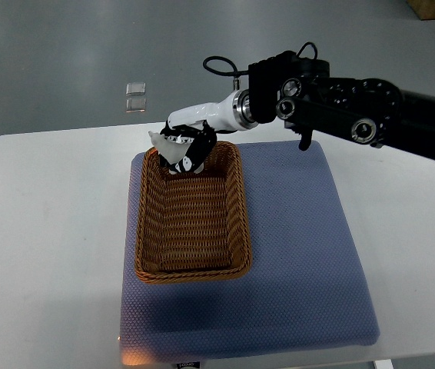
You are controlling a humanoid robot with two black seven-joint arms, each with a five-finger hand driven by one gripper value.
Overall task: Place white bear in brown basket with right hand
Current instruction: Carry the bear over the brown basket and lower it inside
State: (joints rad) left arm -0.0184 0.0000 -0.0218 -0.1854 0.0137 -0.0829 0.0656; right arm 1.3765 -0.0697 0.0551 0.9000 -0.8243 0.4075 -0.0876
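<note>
Above basket (190, 211)'s far end, right hand (188, 147) grips white bear (164, 146), orientation unclear.

white table (48, 231), blue-grey mat (310, 254), grey floor (64, 46), two small floor plates (135, 95)

Brown woven basket (190, 219). Blue-grey textured mat (302, 254), at 3 o'clock from basket. White table (48, 231). White bear (164, 146), at 12 o'clock. Black-and-white right hand (190, 150). Grey floor (64, 54).
</note>
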